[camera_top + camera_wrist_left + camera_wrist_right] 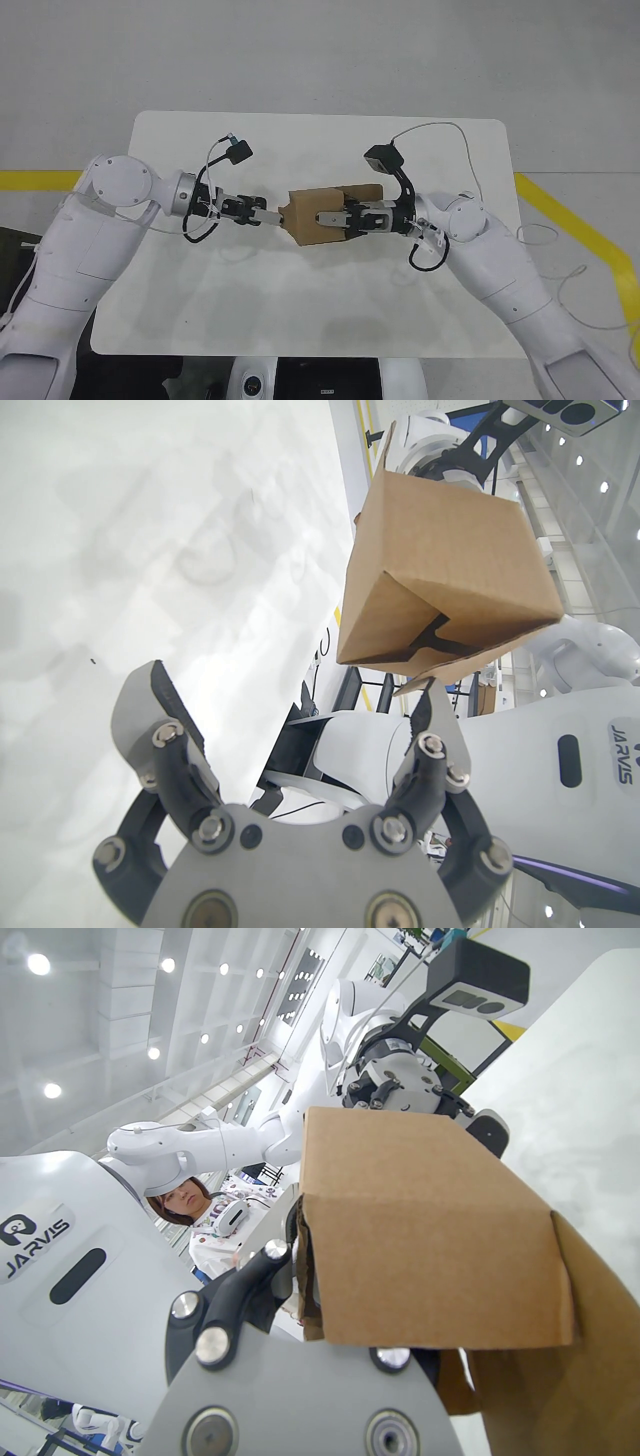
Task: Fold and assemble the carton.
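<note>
Left pincer (268, 216): jaws spread wide, at the carton's 9 o'clock, one fingertip (429, 696) just beside a loose flap edge.
Carton (310, 232): brown, folded into a box, over the middle of the white table (300, 320); its end with partly folded flaps, not yet closed, faces 9 o'clock.
Right pincer (325, 218): at the carton's 3 o'clock, clamped on its wall, one finger across the top face.

Inside a robotics test hall: a white work table (300, 320) stands on a smooth grey floor (300, 50) marked with yellow safety lines (35, 180). Overhead, rows of round lamps (39, 964) dot a high white panelled ceiling (100, 1003). Dark metal frames (350, 692) stand beyond the table.
</note>
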Robot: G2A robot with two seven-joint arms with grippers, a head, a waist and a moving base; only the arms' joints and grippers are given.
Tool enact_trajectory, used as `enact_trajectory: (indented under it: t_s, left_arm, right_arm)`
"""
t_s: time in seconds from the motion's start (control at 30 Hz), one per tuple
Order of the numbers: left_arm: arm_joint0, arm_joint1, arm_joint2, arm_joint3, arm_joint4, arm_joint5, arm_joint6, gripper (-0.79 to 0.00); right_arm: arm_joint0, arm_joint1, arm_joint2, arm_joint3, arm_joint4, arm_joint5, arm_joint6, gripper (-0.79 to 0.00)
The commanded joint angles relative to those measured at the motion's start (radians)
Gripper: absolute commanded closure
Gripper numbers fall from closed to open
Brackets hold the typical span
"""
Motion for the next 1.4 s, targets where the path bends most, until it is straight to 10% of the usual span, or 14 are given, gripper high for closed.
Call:
enact_trajectory:
  t_s: [0.0, 1.37]
  left_arm:
    - [-0.003, -0.001, 0.003, 0.002, -0.005, -0.002, -0.001, -0.785]
    - [-0.023, -0.016, 0.036, 0.050, -0.047, -0.052, 0.005, -0.785]
  right_arm:
    - [0.005, -0.003, -0.009, 0.000, 0.003, -0.001, -0.001, 0.000]
    - [0.049, -0.036, -0.078, 0.152, 0.051, 0.001, 0.000, 0.000]
